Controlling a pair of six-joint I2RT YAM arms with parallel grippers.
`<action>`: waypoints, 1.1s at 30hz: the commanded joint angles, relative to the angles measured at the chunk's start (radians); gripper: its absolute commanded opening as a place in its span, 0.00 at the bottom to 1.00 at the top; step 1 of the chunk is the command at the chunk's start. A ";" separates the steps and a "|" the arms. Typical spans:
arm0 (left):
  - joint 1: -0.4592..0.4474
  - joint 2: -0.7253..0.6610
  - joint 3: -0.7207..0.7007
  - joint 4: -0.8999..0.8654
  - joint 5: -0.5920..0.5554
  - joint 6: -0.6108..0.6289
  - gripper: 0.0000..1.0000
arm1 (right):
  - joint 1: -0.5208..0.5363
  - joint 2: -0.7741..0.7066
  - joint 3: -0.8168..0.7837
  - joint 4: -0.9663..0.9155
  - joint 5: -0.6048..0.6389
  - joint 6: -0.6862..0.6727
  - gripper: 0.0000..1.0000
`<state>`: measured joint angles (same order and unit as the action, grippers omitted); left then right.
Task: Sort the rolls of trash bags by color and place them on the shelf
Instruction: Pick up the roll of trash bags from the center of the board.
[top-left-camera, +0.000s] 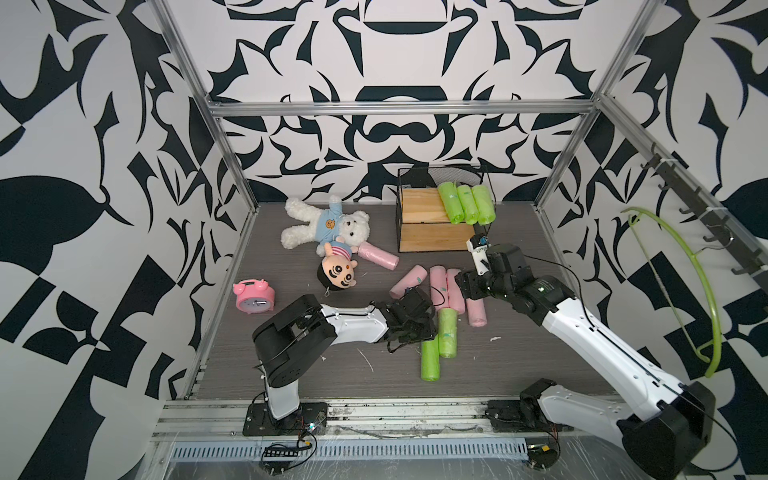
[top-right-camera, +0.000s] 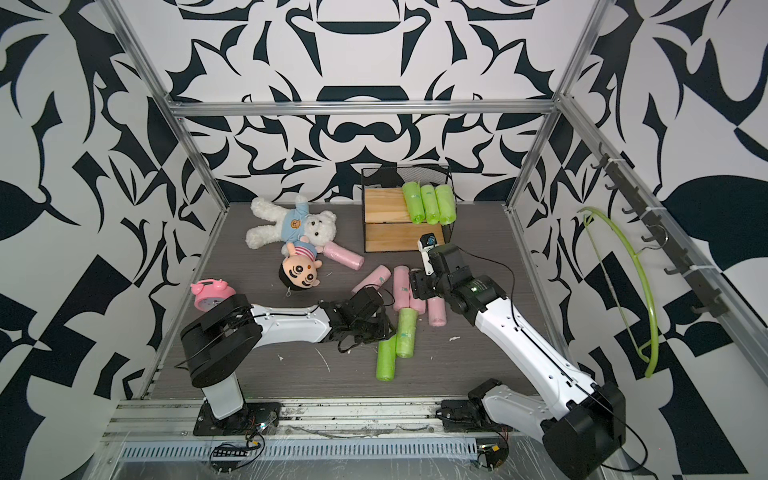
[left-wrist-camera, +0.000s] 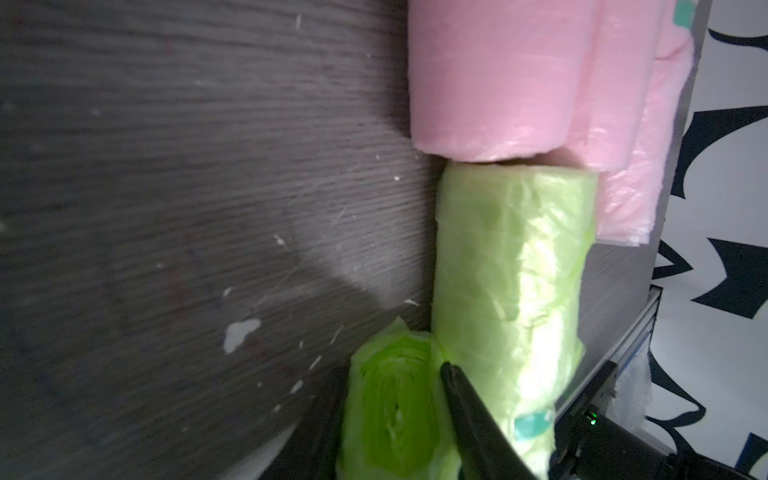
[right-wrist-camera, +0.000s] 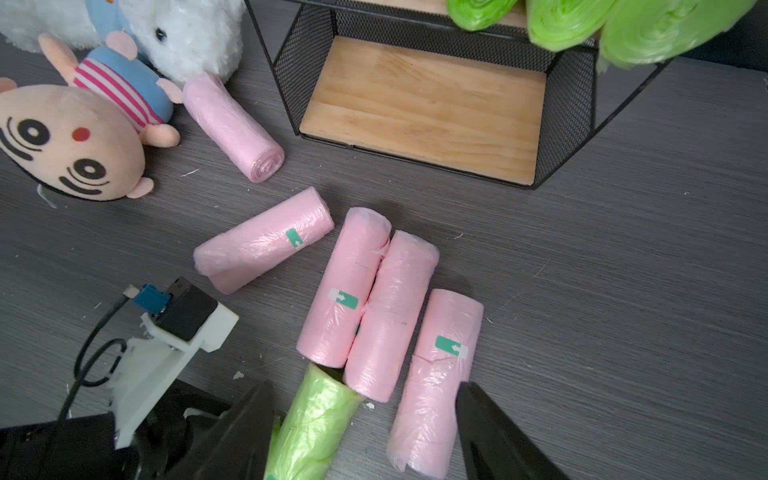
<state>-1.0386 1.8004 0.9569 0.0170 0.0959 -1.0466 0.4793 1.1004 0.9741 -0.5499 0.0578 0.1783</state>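
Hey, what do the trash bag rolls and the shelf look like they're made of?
Rolls: thin plastic film, slightly glossy; it crinkles and shows wound layers at the ends. Shelf: black wire and mesh, probably painted metal, matte; boards pale wood with visible grain.

Three rolls (top-left-camera: 467, 203) are lying side by side on the shelf (top-left-camera: 419, 205), at its upper board's right end. Before it, four rolls (top-left-camera: 438, 282) are clustering on the worktop (top-left-camera: 519, 365), another roll (top-left-camera: 447, 332) touching their near ends, the nearest roll (top-left-camera: 430, 361) just left of that. A lone roll (top-left-camera: 378, 257) is lying leftward against the plush toys (top-left-camera: 324, 226).
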 joint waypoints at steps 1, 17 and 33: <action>0.015 -0.047 -0.023 -0.038 -0.027 0.047 0.33 | -0.001 -0.037 -0.005 0.010 -0.030 0.030 0.74; 0.301 -0.471 -0.148 0.091 -0.044 -0.094 0.31 | 0.256 -0.050 -0.166 0.540 -0.233 0.407 0.78; 0.333 -0.629 -0.179 0.227 -0.034 -0.272 0.32 | 0.377 0.049 -0.266 0.872 -0.136 0.454 0.81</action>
<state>-0.7113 1.2034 0.7940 0.1825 0.0494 -1.2758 0.8490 1.1667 0.7166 0.2054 -0.1143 0.6209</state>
